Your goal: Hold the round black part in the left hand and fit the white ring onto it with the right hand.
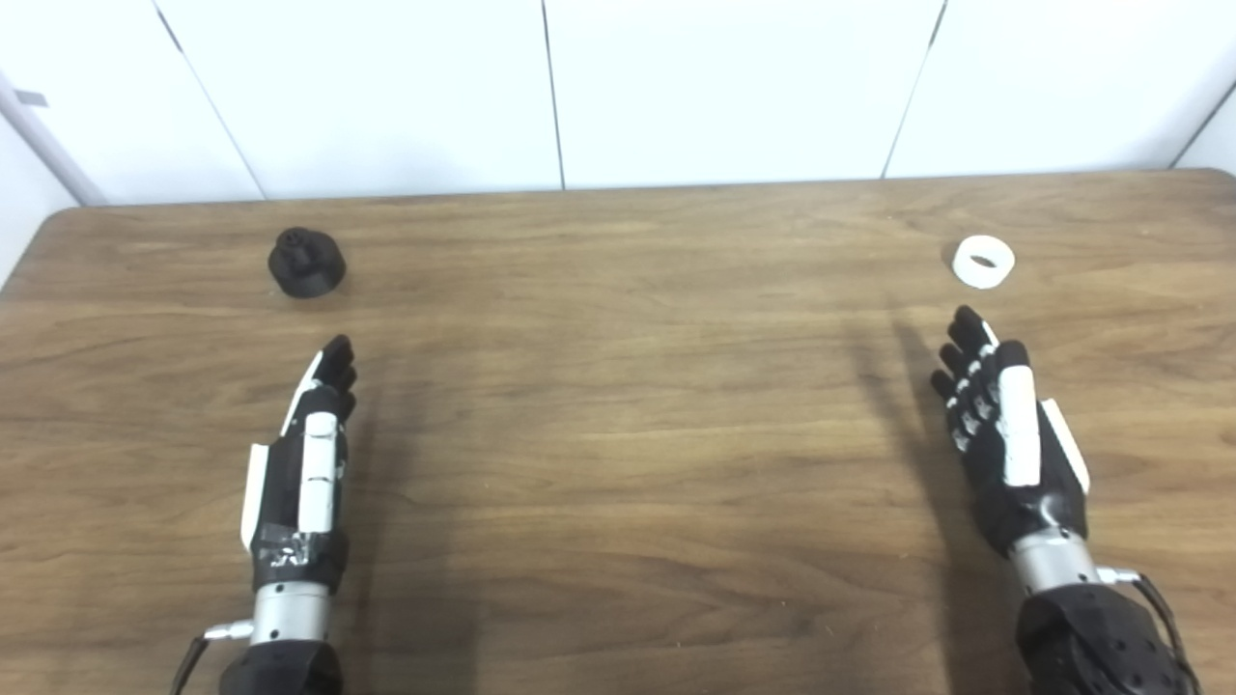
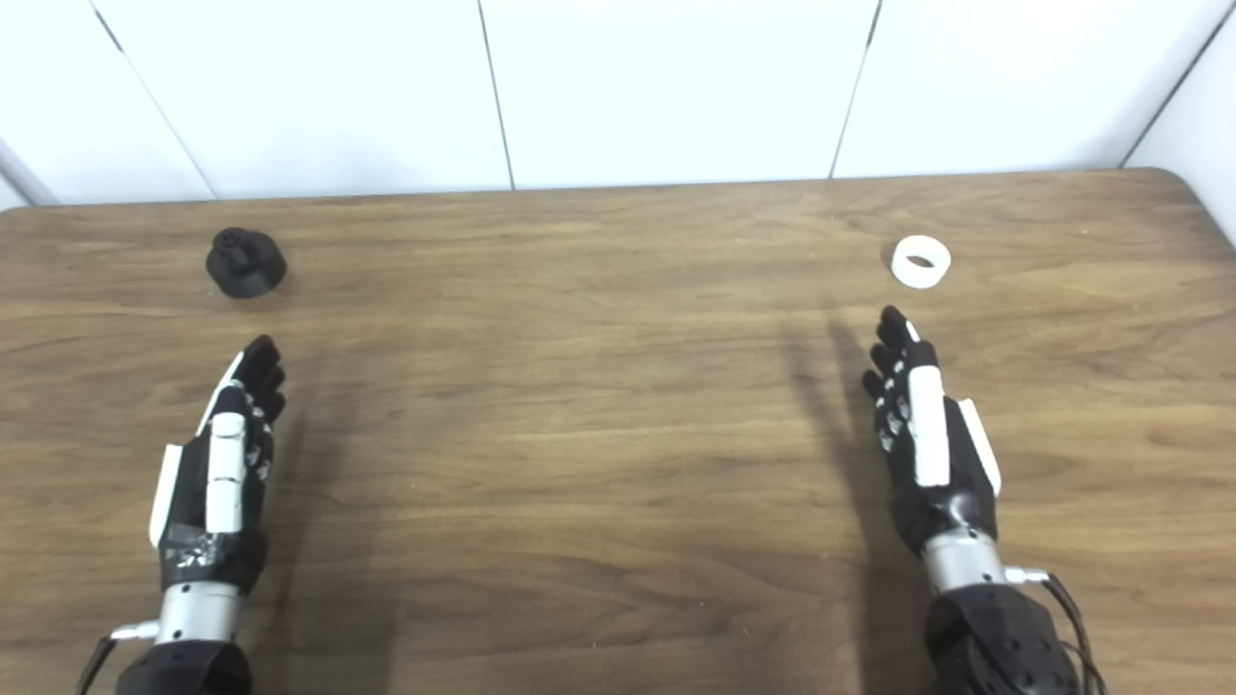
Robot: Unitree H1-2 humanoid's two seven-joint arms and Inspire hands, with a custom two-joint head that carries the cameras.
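Black round plastic part (image 1: 306, 262) sits just ahead of empty, flat-fingered left hand (image 1: 304, 463); white plastic ring (image 1: 983, 261) near, ahead of empty open right hand (image 1: 1004, 434), both on wooden counter (image 1: 628, 386).

Bare table (image 1: 618, 386) between left hand (image 1: 304, 454) and black part (image 1: 306, 262), likewise right hand (image 1: 1004, 434) and white ring (image 1: 983, 262).

part (image 1: 306, 262) far left on table (image 1: 618, 386); ring (image 1: 983, 261) far right
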